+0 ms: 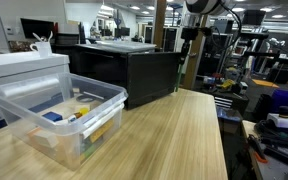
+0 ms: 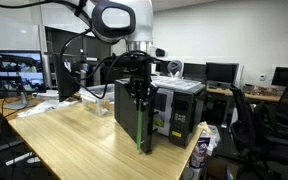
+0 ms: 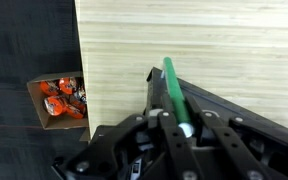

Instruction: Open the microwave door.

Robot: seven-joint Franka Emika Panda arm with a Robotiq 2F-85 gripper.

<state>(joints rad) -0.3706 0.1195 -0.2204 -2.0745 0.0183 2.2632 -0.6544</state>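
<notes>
- Green stick reaches down beside the free edge of the microwave door (image 2: 129, 118). It runs between the fingers of the gripper (image 3: 187, 128), whose jaws are pressed together on it.
- The microwave (image 1: 124, 75) stands at the far end of the desk (image 1: 174, 140), close to a corner. In an exterior view the door appears swung out from the body and is seen nearly edge-on.
- Step in hand, as judged: drawing the door round its hinge to a wider opening.
- Guide the wrist along an arc about the hinge. A straight pull risks dragging the microwave across the desk or slipping the stick out of the jaws.
- Let the wrist turn with the panel so that the stick sits square on the edge.
- Move slowly, since the glossy panel probably offers little friction.
- The clear plastic bin (image 1: 54, 115) sits at the near corner of the desk with the white appliance (image 1: 24, 68) just behind it. The bin is close to the door's hinge side, where a wider swing could reach it.
- The cardboard box (image 3: 57, 100) of orange items lies on the dark floor just beyond the desk's edge, below the door, so it is no obstacle.
- The office chair (image 2: 249, 120) stands off the desk's end. Whether the door can reach it cannot be told.
</notes>
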